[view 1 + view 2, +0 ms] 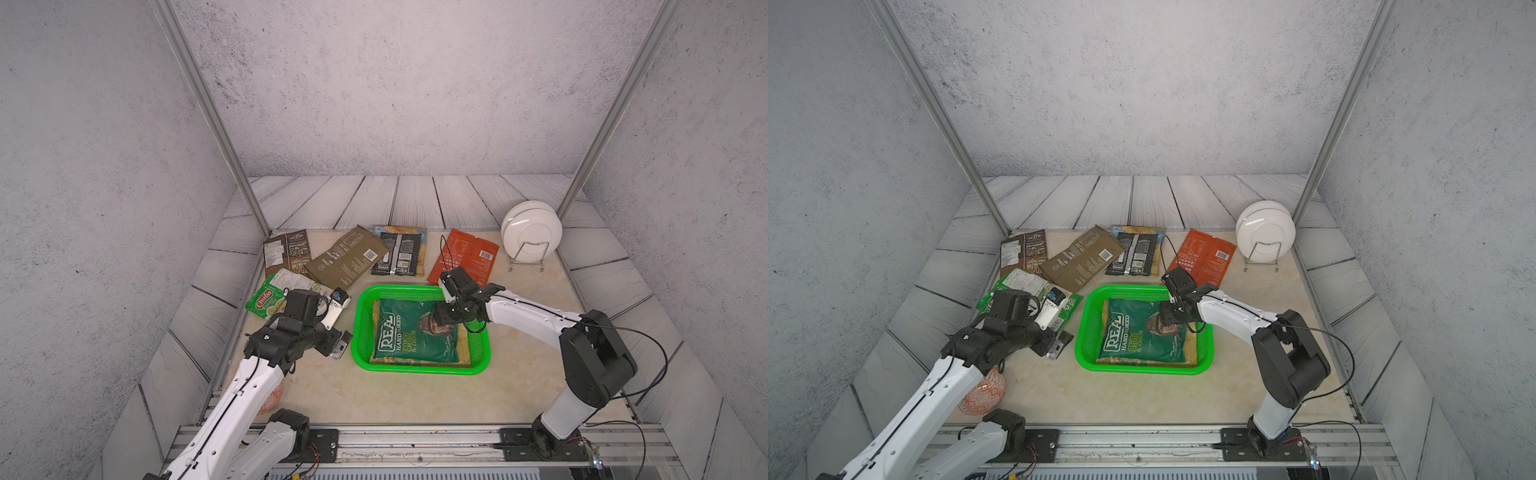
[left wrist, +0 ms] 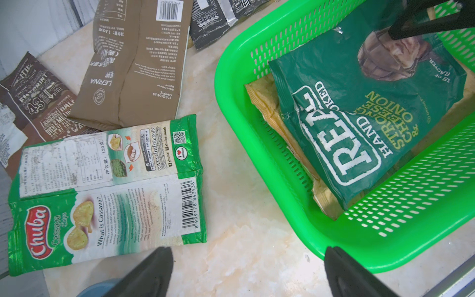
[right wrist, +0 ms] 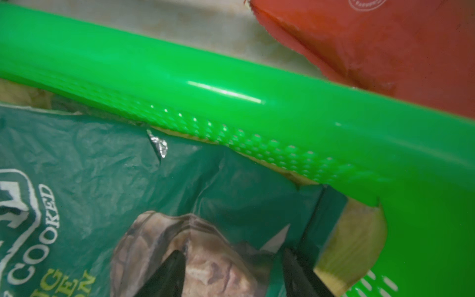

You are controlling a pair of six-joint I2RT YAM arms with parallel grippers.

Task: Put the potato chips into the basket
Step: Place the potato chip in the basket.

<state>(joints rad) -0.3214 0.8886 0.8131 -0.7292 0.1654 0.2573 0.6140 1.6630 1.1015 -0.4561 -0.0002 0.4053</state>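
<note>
In a top view the green basket (image 1: 356, 332) holds the dark green REAL bag (image 1: 411, 332). The right gripper (image 1: 440, 318) hovers at its 2 o'clock corner.

Left wrist: the left gripper (image 2: 248, 253) gapes empty, with the Chuba bag (image 2: 108, 185) just beside it.

Right wrist: the jaws are parted above the REAL bag, grasping nothing.

This looks like a drop being finished. Next, the red bag at the basket's 1 o'clock needs an edge pinch.
</note>
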